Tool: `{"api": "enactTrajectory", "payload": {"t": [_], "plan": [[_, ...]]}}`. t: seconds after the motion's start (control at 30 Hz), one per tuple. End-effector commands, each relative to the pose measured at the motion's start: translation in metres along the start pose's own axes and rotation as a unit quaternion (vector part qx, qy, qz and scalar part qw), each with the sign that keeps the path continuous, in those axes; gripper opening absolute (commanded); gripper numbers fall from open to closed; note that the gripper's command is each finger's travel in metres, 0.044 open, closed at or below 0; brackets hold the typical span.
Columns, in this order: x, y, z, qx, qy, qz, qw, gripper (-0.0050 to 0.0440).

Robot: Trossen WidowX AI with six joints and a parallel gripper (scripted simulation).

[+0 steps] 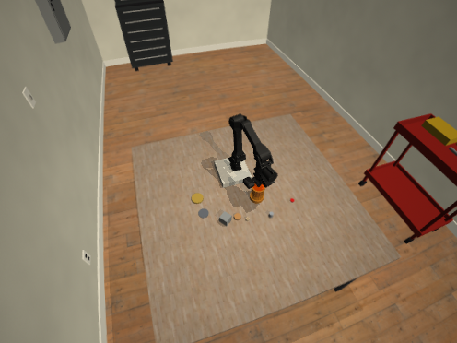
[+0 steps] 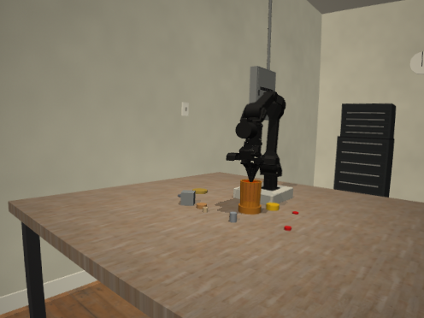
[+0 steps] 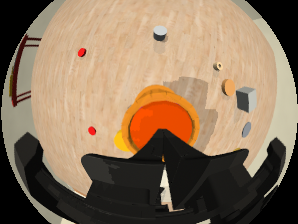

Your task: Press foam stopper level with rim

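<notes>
The orange ribbed jar [image 1: 257, 196] [image 2: 250, 197] [image 3: 195, 126] stands upright on the table, on its wider foot. The red-orange foam stopper [image 3: 160, 116] [image 1: 259, 187] fills its mouth; in the wrist view its top looks a little inside the rim, but the exact height cannot be told. My black gripper [image 2: 251, 180] [image 3: 162, 131] points straight down and is shut on nothing. Its tips are at the stopper's top, at about rim height, near the middle of the mouth on the robot's side. Whether they touch the foam cannot be told. The fingers hide part of the stopper.
A yellow disc [image 2: 272, 207] [image 3: 120, 141] lies close beside the jar. A grey cylinder [image 1: 271, 214] [image 2: 232, 217] [image 3: 160, 34], a grey cube [image 1: 225, 218] [image 2: 188, 197] [image 3: 245, 100], an orange disc [image 1: 237, 217] [image 3: 228, 87] and small red discs [image 2: 287, 228] [image 3: 82, 52] lie farther around it.
</notes>
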State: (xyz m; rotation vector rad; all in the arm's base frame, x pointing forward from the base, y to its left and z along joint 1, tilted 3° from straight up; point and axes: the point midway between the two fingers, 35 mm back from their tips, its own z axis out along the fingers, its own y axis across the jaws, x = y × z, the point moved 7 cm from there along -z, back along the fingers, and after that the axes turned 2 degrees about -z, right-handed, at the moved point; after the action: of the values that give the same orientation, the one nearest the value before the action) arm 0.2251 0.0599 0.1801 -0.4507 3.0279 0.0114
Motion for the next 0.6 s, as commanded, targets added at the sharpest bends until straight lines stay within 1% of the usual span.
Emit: {"api": "enactTrajectory", "payload": {"t": [0.0, 0.57], "plan": [[0.0045, 0.0005, 0.0081, -0.001, 0.016, 0.0, 1.0, 0.0], [0.0048, 0.0006, 0.0096, -0.001, 0.016, 0.0, 1.0, 0.0]]}}
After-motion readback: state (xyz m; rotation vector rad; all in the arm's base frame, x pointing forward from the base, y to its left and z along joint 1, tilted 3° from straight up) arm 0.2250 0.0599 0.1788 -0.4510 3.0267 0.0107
